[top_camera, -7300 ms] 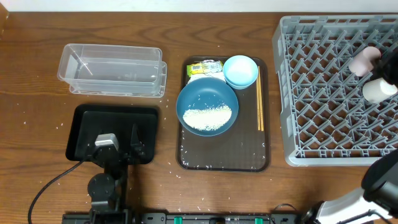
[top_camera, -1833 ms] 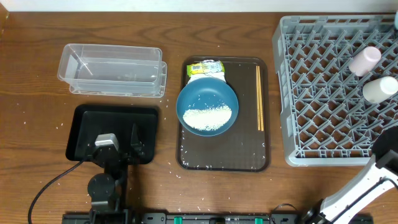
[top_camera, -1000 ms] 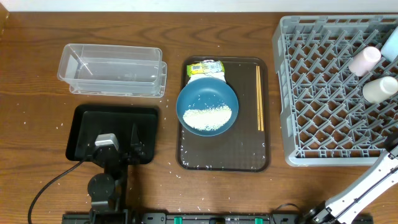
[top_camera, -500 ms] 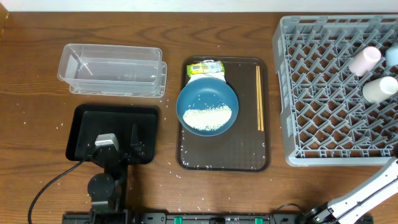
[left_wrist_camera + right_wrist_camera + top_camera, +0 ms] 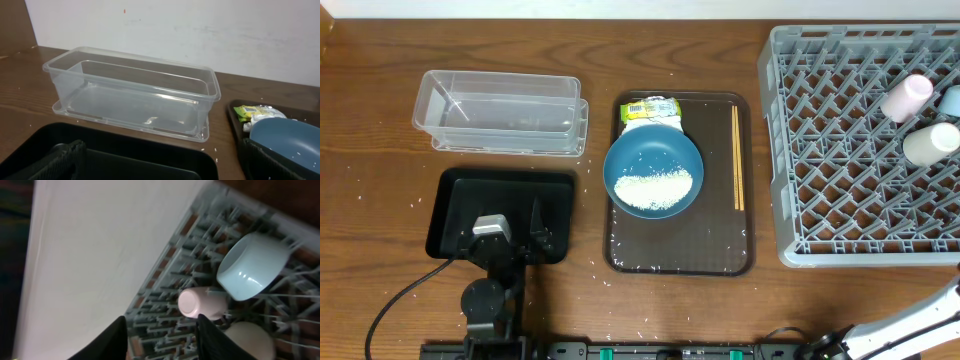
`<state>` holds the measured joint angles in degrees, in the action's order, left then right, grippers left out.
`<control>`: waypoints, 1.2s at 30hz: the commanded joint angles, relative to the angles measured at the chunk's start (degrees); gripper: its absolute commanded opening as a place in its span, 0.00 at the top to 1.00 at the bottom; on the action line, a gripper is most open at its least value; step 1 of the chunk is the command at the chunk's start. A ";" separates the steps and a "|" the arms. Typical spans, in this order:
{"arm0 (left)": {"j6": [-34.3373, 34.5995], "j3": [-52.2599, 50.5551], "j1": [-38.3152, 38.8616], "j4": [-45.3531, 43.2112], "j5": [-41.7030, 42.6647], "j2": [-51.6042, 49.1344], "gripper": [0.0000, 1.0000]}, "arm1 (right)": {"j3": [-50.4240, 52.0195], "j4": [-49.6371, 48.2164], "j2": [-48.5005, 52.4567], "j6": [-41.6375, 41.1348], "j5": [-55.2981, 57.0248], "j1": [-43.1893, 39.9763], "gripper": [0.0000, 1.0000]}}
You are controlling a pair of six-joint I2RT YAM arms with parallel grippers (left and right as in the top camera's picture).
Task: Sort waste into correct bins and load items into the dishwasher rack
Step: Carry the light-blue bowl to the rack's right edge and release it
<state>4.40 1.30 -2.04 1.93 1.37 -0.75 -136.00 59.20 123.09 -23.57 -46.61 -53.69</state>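
Right wrist view: light-blue cup [image 5: 252,267] whole in rack [image 5: 210,237] (overhead, a mere sliver), right hand [image 5: 161,317] spread, empty.

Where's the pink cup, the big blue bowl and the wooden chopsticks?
small pink cup [image 5: 906,97], overhead view, on its side.
large dark-blue round bowl [image 5: 655,150], overhead view, on its bare inner wall.
thin wooden chopsticks [image 5: 737,158], overhead view, halfway along.

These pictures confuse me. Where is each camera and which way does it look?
Overhead: above the table, facing down; left arm, right arm at bottom.
Left wrist: over the black tray, facing the clear tub; left pincer's fingers below.
Right wrist: by the rack, facing the pink cup; right pincer's fingers below.
Overhead and left wrist share the tub.
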 commanded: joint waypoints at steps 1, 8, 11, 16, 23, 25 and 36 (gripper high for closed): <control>-0.72 -1.07 -0.02 2.10 -0.48 0.11 0.02 | -0.33 0.79 -3.28 2.69 11.93 2.67 0.65; -0.72 -1.07 -0.02 2.10 -0.48 0.11 0.02 | -0.26 -1.68 -0.96 2.62 33.20 11.87 0.87; -0.72 -1.07 -0.02 2.10 -0.48 0.11 0.02 | -0.26 -4.39 2.67 2.67 44.26 16.37 0.90; -0.72 -1.07 -0.02 2.10 -0.48 0.11 0.02 | -0.26 -7.74 9.09 2.69 55.45 20.06 0.94; -0.74 -1.07 -0.02 2.10 -0.48 0.11 0.02 | -0.26 -8.13 14.58 3.06 55.43 20.20 0.99; -0.74 -1.07 -0.02 2.10 -0.50 0.11 0.02 | -0.26 -7.50 14.82 3.06 55.41 19.91 0.99; -0.74 -1.07 -0.02 2.10 -0.48 0.11 0.02 | -0.26 -3.91 14.82 3.74 55.12 17.75 0.99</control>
<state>4.40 1.30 -2.04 1.93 1.39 -0.75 -136.00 54.83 138.37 -20.71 7.57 -35.24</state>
